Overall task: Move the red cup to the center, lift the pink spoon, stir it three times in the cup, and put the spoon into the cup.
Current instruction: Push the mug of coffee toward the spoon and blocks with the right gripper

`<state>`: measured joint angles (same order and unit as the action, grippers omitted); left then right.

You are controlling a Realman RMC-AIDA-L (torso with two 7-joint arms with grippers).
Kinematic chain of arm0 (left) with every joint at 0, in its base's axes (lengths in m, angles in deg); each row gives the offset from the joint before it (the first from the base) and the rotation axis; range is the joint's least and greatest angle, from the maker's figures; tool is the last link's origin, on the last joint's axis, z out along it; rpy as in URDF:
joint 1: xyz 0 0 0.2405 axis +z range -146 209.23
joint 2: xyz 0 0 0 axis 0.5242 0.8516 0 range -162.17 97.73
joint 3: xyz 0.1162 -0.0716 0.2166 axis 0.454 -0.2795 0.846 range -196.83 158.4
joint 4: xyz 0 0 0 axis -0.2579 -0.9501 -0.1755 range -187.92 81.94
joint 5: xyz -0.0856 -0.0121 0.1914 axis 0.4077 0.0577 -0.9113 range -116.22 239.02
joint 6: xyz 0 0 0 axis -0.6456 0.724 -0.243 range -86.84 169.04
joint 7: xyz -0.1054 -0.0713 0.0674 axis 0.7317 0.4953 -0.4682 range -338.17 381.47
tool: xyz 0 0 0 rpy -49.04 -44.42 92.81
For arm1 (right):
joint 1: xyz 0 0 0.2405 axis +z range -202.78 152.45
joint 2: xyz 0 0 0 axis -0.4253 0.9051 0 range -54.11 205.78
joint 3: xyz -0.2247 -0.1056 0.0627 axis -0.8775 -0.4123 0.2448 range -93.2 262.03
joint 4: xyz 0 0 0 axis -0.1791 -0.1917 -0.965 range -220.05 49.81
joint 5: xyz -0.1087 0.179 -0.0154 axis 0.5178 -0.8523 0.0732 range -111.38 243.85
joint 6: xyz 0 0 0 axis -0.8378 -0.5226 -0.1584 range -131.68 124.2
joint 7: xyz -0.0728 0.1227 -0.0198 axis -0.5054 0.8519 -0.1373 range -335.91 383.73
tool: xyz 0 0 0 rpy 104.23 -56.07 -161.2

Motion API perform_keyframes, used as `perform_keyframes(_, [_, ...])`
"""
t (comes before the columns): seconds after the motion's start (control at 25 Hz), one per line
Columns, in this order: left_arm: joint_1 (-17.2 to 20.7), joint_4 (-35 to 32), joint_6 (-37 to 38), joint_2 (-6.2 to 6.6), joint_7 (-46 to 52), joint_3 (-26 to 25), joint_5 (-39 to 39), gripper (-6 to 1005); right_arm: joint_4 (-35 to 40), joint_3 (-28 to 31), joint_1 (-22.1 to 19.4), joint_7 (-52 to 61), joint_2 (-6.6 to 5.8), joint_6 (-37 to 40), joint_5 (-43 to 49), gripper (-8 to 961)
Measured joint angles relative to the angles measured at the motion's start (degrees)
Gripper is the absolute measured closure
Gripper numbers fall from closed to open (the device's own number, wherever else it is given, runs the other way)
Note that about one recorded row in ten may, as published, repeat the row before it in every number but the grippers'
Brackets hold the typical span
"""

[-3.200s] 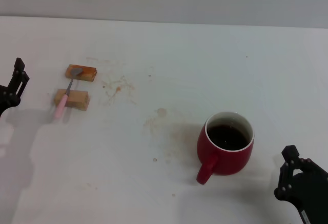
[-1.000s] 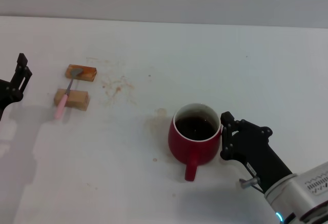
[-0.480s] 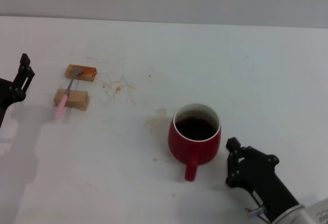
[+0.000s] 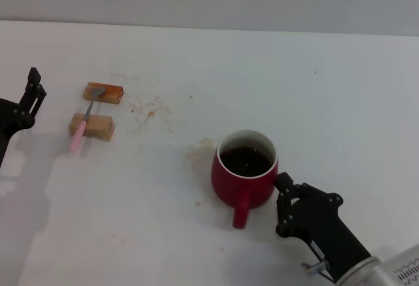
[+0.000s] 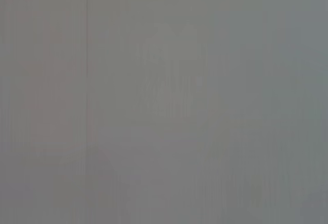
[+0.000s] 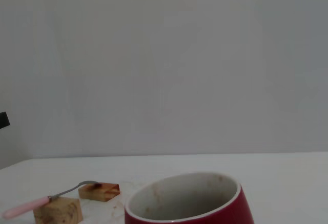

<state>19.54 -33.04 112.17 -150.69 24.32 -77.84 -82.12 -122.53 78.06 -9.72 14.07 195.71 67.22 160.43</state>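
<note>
The red cup (image 4: pixel 243 168) stands near the middle of the table with dark liquid inside and its handle pointing toward me. My right gripper (image 4: pixel 281 205) sits shut against the cup's right near side, next to the handle. In the right wrist view the red cup (image 6: pixel 189 203) fills the near edge. The pink spoon (image 4: pixel 78 134) lies far left, bridging two tan blocks (image 4: pixel 91 126), with its metal bowl on the farther one. Beyond the cup, the right wrist view also catches the pink spoon (image 6: pixel 31 206). My left gripper (image 4: pixel 29 96) hangs open at the left edge, left of the spoon.
Brown stains (image 4: pixel 149 109) mark the white table (image 4: pixel 314 89) between the blocks and the cup. A grey wall runs behind the table's far edge. The left wrist view is plain grey.
The cup went from the right side to the middle with my right gripper beside it. The gripper then dropped back and has returned to the cup, nudging it slightly left. The left gripper barely moved.
</note>
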Motion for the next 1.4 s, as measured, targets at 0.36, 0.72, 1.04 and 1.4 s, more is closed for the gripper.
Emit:
perform_keyframes(0.36, [0.0,0.0,0.0,0.0,0.1,0.0,0.0,184,0.9,0.5,4.7,0.0,0.0,-3.8,0.0,953])
perform_keyframes(0.72, [0.0,-0.1,0.0,0.0,0.1,0.0,0.1,184,1.3,1.7,6.1,0.0,0.0,-4.0,0.1,953])
perform_keyframes(1.04, [-0.2,-0.5,0.0,-0.08,0.2,0.0,0.1,185,0.3,1.2,2.0,0.0,0.0,-4.0,0.1,953])
perform_keyframes(1.4, [-0.4,-0.5,0.0,-0.09,0.2,0.0,0.0,185,-0.2,1.7,2.5,0.0,0.0,-4.3,2.0,953])
